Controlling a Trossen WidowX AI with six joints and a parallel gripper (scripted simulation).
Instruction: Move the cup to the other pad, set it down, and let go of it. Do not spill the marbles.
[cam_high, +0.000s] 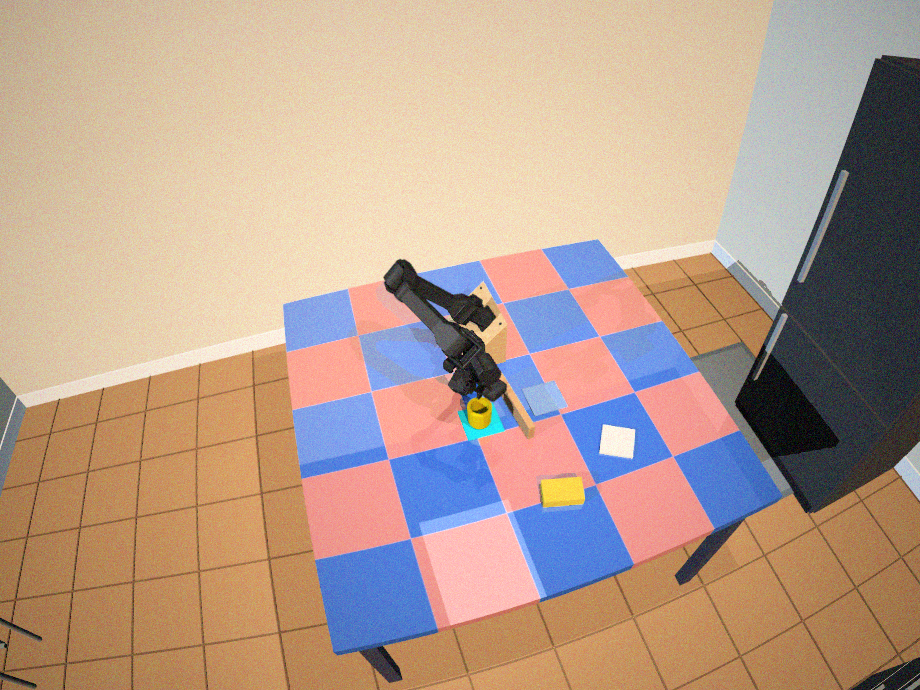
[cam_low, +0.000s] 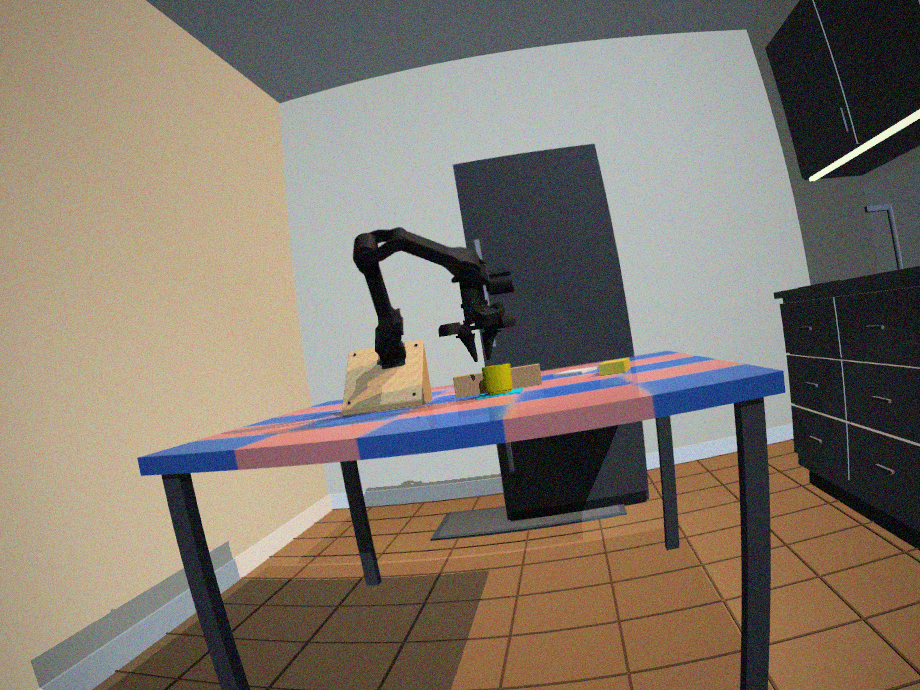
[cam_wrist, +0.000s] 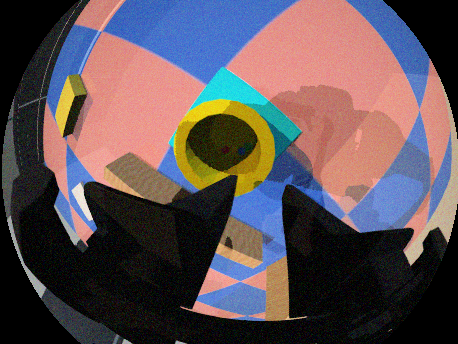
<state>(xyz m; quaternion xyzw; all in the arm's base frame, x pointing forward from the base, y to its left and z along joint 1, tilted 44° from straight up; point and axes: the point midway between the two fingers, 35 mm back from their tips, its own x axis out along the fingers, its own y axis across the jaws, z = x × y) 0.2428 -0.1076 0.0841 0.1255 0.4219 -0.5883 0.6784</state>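
Plainly unlabelled, cup (cam_wrist: 225, 146) stands free below parted gripper (cam_wrist: 256, 199).

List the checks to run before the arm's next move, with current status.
1. Cup upright on the cyan pad: ok.
2. Marbles in the cup, none seen on the table: ok.
3. Gripper open, holding nothing: ok.
4. Fingertips above the cup's rim, not touching it, per the exterior view: ok.
5. Wooden bar close beside the cup; gap for a sideways move: cannot tell.
6. Cyan pad is the target rather than the light blue pad across the bar: cannot tell.
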